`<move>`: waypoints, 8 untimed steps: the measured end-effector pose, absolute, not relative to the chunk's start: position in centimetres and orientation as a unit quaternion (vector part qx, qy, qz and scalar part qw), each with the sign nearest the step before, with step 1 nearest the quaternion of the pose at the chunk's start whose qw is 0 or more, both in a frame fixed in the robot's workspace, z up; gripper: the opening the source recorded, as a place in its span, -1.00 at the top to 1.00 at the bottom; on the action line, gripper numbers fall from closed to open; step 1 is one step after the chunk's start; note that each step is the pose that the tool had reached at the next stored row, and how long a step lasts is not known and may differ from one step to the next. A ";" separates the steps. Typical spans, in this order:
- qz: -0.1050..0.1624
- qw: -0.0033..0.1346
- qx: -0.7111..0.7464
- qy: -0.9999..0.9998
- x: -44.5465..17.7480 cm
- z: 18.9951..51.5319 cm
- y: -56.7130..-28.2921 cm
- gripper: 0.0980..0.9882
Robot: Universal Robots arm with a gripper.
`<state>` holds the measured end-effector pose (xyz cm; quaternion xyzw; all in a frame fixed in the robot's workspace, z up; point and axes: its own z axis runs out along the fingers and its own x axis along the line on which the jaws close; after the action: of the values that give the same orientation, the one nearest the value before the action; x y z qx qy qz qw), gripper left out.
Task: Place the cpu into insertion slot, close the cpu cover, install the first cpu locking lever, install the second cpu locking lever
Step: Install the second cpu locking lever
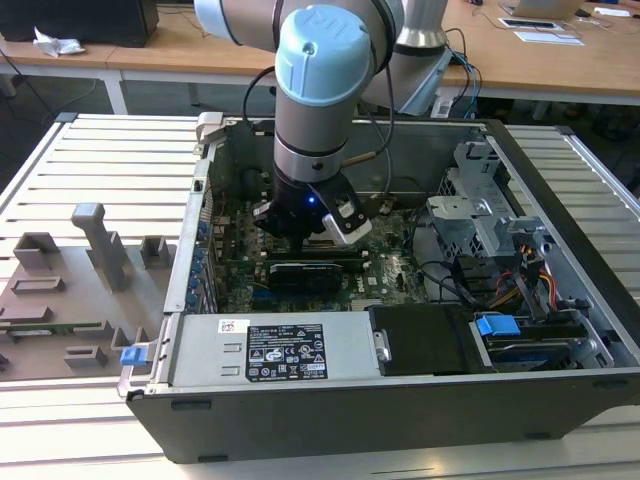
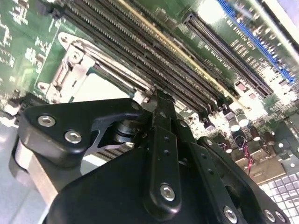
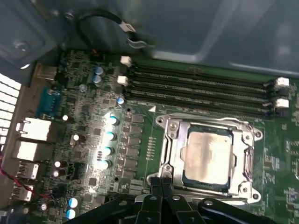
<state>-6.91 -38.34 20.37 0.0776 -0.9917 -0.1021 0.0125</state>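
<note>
The cpu (image 3: 208,156), a dull silver square, lies flat in the insertion slot (image 3: 208,129) on the green motherboard. The cpu cover (image 3: 172,144), a silver windowed frame, lies down over the chip's edges; in the second wrist view the cover (image 2: 70,74) shows beyond the gripper body. My gripper (image 3: 162,181) hovers at one side of the socket frame, its two black fingers pressed together with nothing seen between them. In the second wrist view the gripper (image 2: 158,97) tips sit low over the board beside the socket. In the exterior view the gripper (image 1: 300,225) reaches down inside the open computer case.
Long black memory slots (image 3: 201,88) run beside the socket. A silver power supply (image 1: 270,350) and a black box (image 1: 425,340) line the case's near side, and a drive cage (image 1: 480,220) with cables fills the exterior view's right. Grey fixtures (image 1: 90,250) stand outside the case.
</note>
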 end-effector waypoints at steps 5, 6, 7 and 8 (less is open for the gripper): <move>-0.124 0.013 0.102 -0.987 -7.2 20.1 -38.3 0.98; -0.124 0.014 0.106 -0.986 -7.2 20.2 -38.3 0.98; -0.124 0.014 0.107 -0.986 -7.2 20.3 -38.3 0.98; -0.124 0.014 0.108 -0.986 -7.2 20.5 -38.3 0.98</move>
<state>-7.23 -38.34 20.53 0.1079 -0.9863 -0.1241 0.0140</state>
